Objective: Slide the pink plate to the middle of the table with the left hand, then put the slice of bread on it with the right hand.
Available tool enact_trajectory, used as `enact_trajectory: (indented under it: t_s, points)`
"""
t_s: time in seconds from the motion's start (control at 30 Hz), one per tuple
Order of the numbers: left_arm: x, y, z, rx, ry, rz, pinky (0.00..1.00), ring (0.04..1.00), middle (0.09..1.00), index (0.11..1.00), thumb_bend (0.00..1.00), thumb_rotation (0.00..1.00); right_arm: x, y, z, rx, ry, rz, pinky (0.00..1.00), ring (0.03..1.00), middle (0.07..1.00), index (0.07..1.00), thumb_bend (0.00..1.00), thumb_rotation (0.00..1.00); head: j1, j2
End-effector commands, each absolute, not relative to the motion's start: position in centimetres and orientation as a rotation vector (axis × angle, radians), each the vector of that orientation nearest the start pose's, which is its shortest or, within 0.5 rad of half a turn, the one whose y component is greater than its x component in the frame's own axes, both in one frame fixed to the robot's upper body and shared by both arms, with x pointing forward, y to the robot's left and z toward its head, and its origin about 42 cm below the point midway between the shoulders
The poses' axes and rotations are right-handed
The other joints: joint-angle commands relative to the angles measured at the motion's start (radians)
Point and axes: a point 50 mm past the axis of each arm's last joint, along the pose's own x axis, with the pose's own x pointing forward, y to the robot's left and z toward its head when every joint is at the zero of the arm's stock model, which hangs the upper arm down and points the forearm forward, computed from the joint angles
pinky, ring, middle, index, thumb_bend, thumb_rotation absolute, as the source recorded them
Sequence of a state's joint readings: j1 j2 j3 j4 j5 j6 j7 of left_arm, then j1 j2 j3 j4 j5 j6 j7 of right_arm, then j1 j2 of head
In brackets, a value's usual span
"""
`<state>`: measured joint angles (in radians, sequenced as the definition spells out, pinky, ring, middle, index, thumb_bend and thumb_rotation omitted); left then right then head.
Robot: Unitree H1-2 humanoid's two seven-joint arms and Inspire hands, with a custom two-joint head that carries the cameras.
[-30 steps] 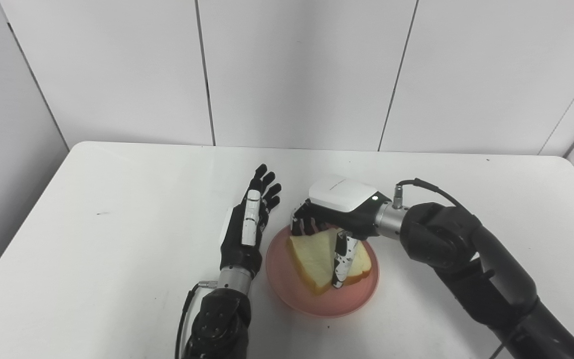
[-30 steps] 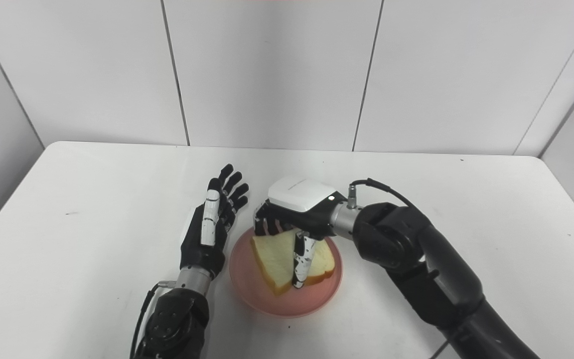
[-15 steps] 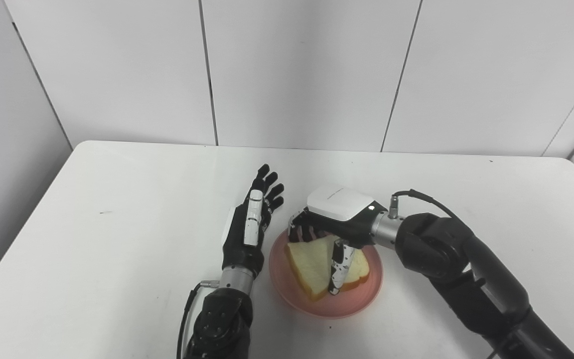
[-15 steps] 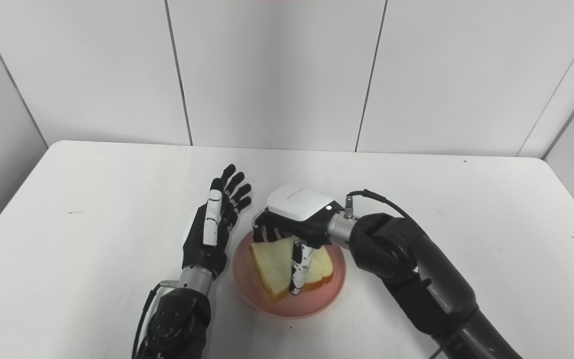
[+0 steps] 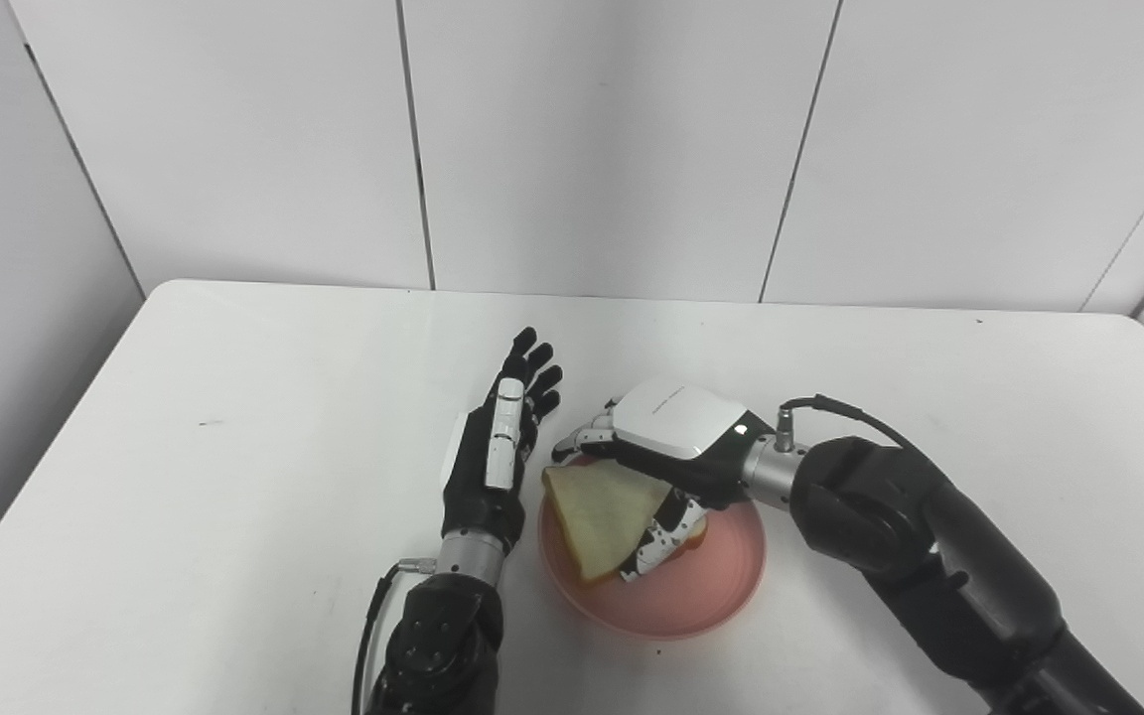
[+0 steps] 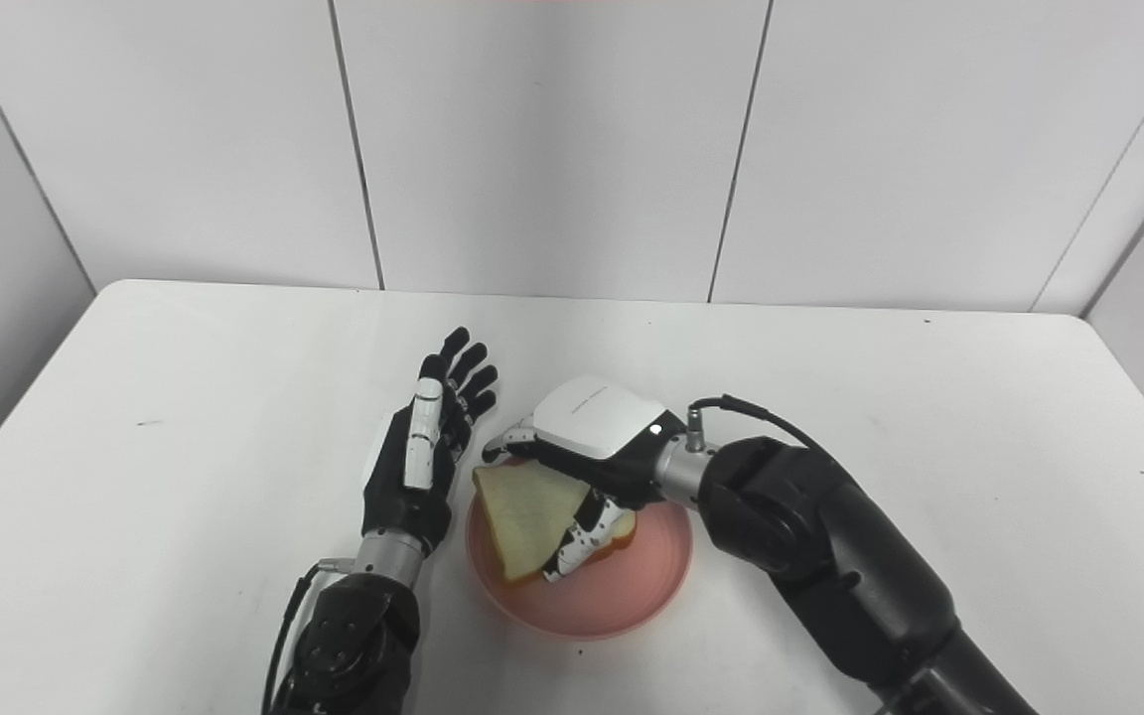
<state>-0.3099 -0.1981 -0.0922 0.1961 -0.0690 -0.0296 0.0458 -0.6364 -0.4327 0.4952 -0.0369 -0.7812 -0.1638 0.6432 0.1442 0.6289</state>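
Observation:
The pink plate (image 5: 726, 596) sits on the white table near its middle. A slice of bread (image 5: 597, 508) lies tilted on the plate's left part, its far corner reaching over the left rim. My right hand (image 5: 671, 447) lies low over the bread, its fingers stretched across the far side. Its thumb (image 5: 668, 534) is curled against the near crust, but the hand has let go of the slice. My left hand (image 5: 498, 447) stands open on its edge just left of the plate, fingers pointing away, holding nothing.
The white table (image 5: 234, 417) is bounded by white wall panels behind it. Its rounded corners (image 5: 160, 290) show at the far left and far right. Both forearms (image 6: 830, 556) come in from the bottom edge beside the plate.
My right hand has dropped lower and turned palm-down, and its fingers have straightened. The bread has shifted left and lies flatter on the plate. The left hand has stayed still.

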Motion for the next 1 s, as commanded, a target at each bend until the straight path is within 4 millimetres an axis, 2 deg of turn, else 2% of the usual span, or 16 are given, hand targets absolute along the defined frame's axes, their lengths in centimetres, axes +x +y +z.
enact_trajectory:
  t_s: [0.0,0.13,0.23,0.43,0.5,0.53,0.63,0.7,0.77,0.87,0.97]
  points:
    - [37.5,7.1,18.0,-0.293,-0.215,-0.193,0.91,0.923,0.947,0.928,0.69,0.98,40.5,-16.2,28.1,-1.579,-0.513,0.84,0.92,0.862,0.865,0.837,0.79,0.46,0.002,-0.001]
    - [37.6,7.5,18.0,-0.294,-0.211,-0.178,0.94,0.919,0.94,0.928,0.7,0.98,40.2,-16.9,28.5,-1.558,-0.513,0.81,0.93,0.852,0.846,0.802,0.8,0.5,0.001,-0.002]
    - [37.6,7.7,17.9,-0.303,-0.207,-0.175,0.96,0.923,0.943,0.931,0.68,0.98,39.9,-17.3,29.1,-1.538,-0.51,0.78,0.95,0.863,0.86,0.838,0.83,0.55,0.0,-0.004]
    - [37.4,8.1,17.7,-0.318,-0.195,-0.175,0.96,0.93,0.939,0.921,0.69,0.96,39.4,-18.8,30.3,-1.473,-0.521,0.709,0.97,0.886,0.881,0.876,0.83,0.58,-0.001,-0.005]
    - [37.3,8.3,17.6,-0.318,-0.191,-0.18,0.96,0.936,0.942,0.927,0.69,0.95,39.3,-19.2,30.5,-1.45,-0.538,0.683,0.99,0.918,0.887,0.886,0.83,0.64,-0.002,-0.006]
    - [37.3,8.3,17.6,-0.318,-0.19,-0.18,0.96,0.935,0.942,0.927,0.69,0.95,39.3,-19.5,30.6,-1.433,-0.542,0.667,1.0,0.93,0.891,0.89,0.84,0.71,-0.003,-0.007]
    - [37.0,8.5,17.2,-0.315,-0.181,-0.179,0.96,0.934,0.941,0.926,0.7,0.94,38.9,-21.2,30.8,-1.283,-0.528,0.596,1.0,0.95,0.922,0.904,0.84,0.73,-0.003,-0.009]
    - [36.9,8.6,17.0,-0.316,-0.178,-0.18,0.96,0.937,0.944,0.927,0.7,0.93,38.7,-22.3,30.4,-1.183,-0.512,0.55,0.96,0.929,0.929,0.915,0.79,0.65,-0.003,-0.011]
    - [36.7,8.8,16.8,-0.314,-0.176,-0.181,0.96,0.941,0.943,0.927,0.7,0.93,38.5,-23.2,29.7,-1.1,-0.496,0.507,0.92,0.932,0.943,0.939,0.77,0.68,-0.004,-0.011]
    - [36.4,9.0,16.6,-0.306,-0.171,-0.183,0.95,0.941,0.948,0.933,0.68,0.94,38.0,-24.2,28.4,-0.957,-0.479,0.457,0.79,0.927,0.969,0.97,0.75,0.73,-0.005,-0.011]
    - [36.1,9.2,16.5,-0.302,-0.173,-0.192,0.96,0.947,0.955,0.938,0.67,0.95,37.3,-24.8,27.1,-0.807,-0.445,0.421,0.77,0.947,0.995,0.995,0.73,0.79,-0.011,-0.011]
